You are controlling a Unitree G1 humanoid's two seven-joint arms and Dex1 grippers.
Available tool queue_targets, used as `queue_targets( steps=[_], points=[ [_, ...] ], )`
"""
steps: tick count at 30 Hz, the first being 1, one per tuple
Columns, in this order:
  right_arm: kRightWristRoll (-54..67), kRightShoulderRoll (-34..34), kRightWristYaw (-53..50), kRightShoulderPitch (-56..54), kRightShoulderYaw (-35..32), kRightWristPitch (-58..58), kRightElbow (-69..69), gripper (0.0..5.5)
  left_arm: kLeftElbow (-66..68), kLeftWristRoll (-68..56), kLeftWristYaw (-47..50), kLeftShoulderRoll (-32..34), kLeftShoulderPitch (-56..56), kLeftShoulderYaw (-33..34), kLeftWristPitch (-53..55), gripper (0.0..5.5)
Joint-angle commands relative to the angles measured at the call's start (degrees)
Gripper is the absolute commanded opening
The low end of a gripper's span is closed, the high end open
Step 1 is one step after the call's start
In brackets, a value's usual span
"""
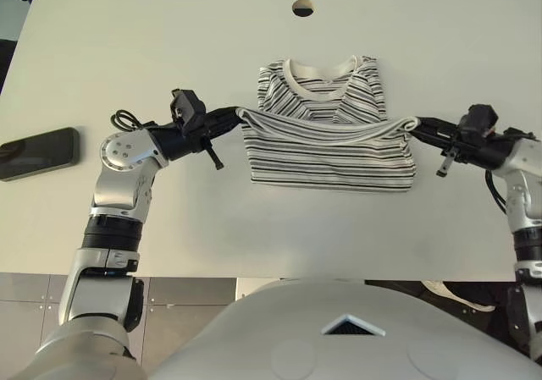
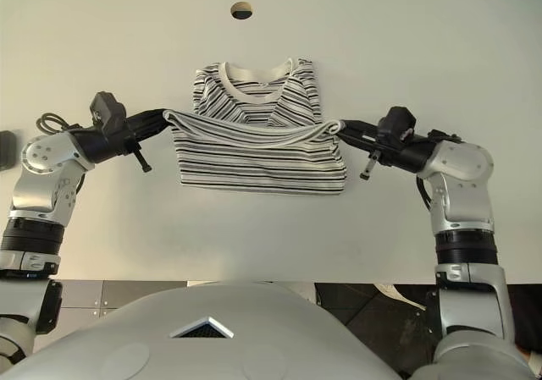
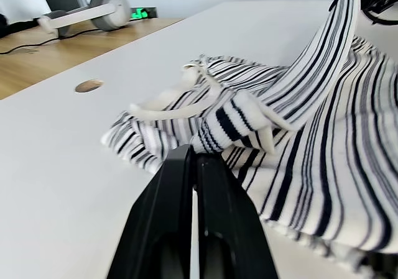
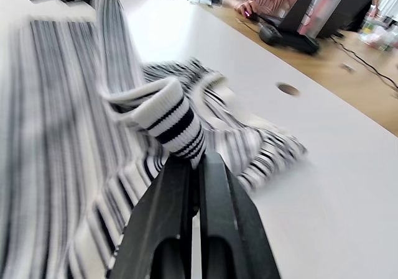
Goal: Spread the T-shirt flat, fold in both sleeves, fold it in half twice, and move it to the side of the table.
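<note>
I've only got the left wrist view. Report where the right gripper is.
Observer: The right gripper is shut on the striped T-shirt, pinching the right end of the lifted edge that the left gripper holds at its other end.
Operator: Name anything else on the table.
Observer: A dark phone lies flat near the left edge of the table, well apart from the shirt.

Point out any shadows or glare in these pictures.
Left eye view: even light, no glare on the table; the T-shirt throws only a faint shadow along its near edge. Left wrist view: a soft shadow lies under the T-shirt's edge.
</note>
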Motion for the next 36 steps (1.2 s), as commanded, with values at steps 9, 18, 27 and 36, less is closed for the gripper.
queue_targets(
  steps=[9,18,27,36],
  points=[
    [-6.88,7.80,-5.91,-16.96,0.23,-1.64,15.98,0.11,13.42,5.54,4.44,-7.73,-14.99,3.79,-3.06,0.12],
    [-13.92,11.05,-12.39,-24.87,1.53,-3.78,30.05,0.11,34.03,14.39,7.93,-10.86,-23.53,2.31,-7.49,0.12],
    [-19.02,13.29,-21.61,-31.81,0.79,-3.27,45.60,0.10,47.88,17.72,11.82,-14.38,-29.80,3.64,-8.56,0.31],
    [-15.81,15.37,-24.02,-34.36,-5.23,-0.58,49.32,1.46,53.05,11.77,11.37,-13.73,-33.59,12.66,2.43,1.62]
  ],
)
